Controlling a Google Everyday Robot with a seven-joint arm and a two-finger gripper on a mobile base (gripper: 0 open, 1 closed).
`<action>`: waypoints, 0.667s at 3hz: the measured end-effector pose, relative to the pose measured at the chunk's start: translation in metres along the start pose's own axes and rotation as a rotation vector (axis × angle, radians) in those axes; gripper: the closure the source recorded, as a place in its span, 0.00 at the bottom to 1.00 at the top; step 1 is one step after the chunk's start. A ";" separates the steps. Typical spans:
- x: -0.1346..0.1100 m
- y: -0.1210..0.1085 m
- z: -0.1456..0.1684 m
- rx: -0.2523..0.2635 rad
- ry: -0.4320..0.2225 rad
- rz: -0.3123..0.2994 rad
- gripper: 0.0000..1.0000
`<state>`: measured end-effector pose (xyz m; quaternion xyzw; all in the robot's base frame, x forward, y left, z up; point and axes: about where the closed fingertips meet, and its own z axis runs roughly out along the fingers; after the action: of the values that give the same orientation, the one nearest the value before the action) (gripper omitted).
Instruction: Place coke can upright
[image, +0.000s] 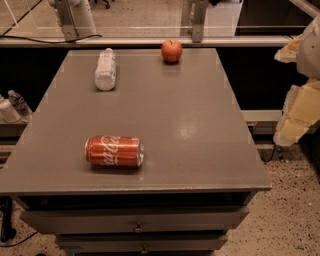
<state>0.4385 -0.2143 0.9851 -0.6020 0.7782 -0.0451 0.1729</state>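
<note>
The coke can (114, 151) is red with white script. It lies on its side on the grey table (200, 125), near the front left, with its silver top facing right. My gripper (299, 107) shows as pale, cream-coloured parts at the right edge of the view. It is off the table's right side and well away from the can. It holds nothing that I can see.
A clear plastic bottle (105, 69) lies on its side at the back left of the table. A red apple (171, 50) stands at the back centre. Drawers (135, 220) sit below the table's front edge. A rail and glass wall run behind the table.
</note>
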 end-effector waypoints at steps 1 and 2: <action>0.000 0.000 0.000 0.000 0.000 0.000 0.00; -0.006 0.001 0.001 -0.003 -0.013 -0.004 0.00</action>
<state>0.4390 -0.2080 0.9852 -0.6040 0.7760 -0.0405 0.1769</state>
